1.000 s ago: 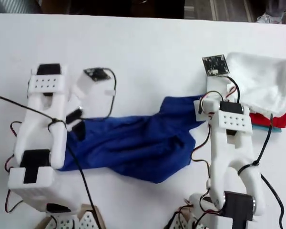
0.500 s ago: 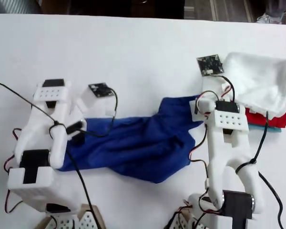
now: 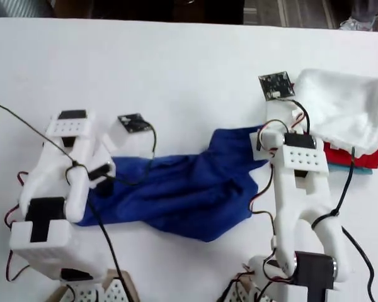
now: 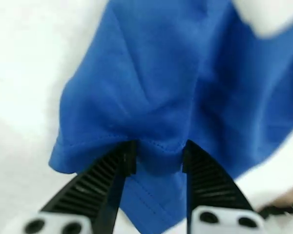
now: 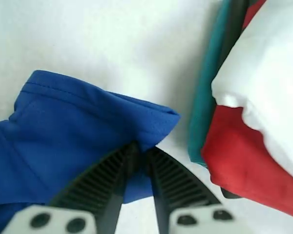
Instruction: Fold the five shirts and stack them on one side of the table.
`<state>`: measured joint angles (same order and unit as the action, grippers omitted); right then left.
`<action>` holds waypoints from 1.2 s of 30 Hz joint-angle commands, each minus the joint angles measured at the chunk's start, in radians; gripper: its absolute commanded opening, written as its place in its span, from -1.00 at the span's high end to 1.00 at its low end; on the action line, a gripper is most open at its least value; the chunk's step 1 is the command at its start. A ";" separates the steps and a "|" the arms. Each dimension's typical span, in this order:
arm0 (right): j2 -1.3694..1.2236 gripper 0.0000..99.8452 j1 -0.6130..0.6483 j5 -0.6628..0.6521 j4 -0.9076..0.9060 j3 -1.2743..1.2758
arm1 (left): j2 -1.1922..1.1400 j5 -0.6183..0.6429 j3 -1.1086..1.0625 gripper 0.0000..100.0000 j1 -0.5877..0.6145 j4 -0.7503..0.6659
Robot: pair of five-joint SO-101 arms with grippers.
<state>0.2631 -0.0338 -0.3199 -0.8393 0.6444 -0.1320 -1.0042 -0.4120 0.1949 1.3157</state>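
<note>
Pinching one blue shirt, left gripper and right gripper; perhaps four shirts stacked beside.

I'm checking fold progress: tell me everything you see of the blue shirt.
The blue shirt is soft-looking cloth with stitched hems, unfolded and rumpled, stretched crosswise on the white table. The left gripper pinches one end's hem, the right gripper the other, near the folded stack.

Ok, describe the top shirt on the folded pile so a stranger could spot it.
On the white table, look at the right edge, where folded shirts are stacked. The white folded cloth shirt lies on top, over a red shirt and a teal shirt; it alone is white, unlike the crumpled blue shirt.
</note>
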 commanded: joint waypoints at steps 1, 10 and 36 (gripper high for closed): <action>-0.001 0.96 0.010 -0.003 0.013 -0.005 | 0.032 -0.011 -0.008 0.63 -0.011 -0.075; -0.002 0.96 0.010 -0.003 0.016 0.000 | 0.091 -0.083 0.047 0.95 0.009 -0.008; -0.002 0.96 0.010 -0.003 0.013 -0.003 | 0.046 -0.003 0.074 0.73 0.011 -0.034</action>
<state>0.2631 -0.0322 -0.3199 -0.8393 0.6490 -0.0859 -1.0180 -0.3429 0.1964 1.2850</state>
